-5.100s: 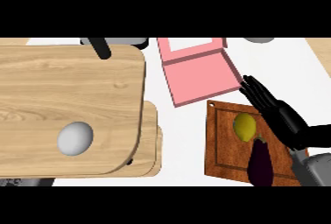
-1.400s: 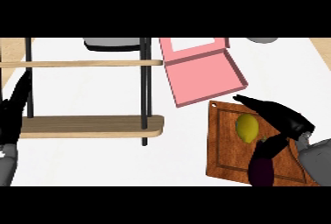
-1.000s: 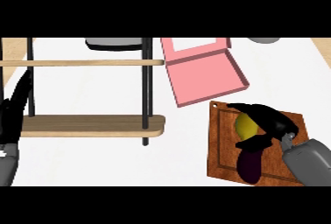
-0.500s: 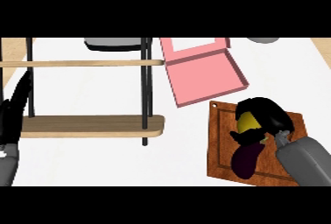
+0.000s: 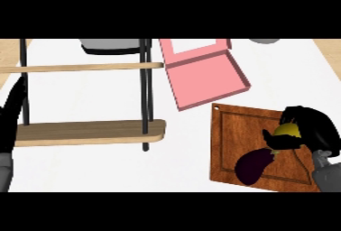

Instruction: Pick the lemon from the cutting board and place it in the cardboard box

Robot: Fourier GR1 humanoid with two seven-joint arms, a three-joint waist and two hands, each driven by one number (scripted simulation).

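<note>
Head view: right hand is curling over the lemon.
Fingers: closing narrowly around the lemon.
Lemon position: sitting over the cutting board, just beside the eggplant.
Cardboard box: lying open on the worktop, apart from the board.
Left hand: showing at left edge; finger state cannot be determined.

No legible text, labels, brands, numbers or signs appear on any object or surface in view.

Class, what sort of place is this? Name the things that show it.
Probably a kitchen counter set for food preparation: a brown wooden cutting board carrying a dark purple eggplant and a yellow lemon, and a wooden shelf rack with black legs on the white top.
</note>
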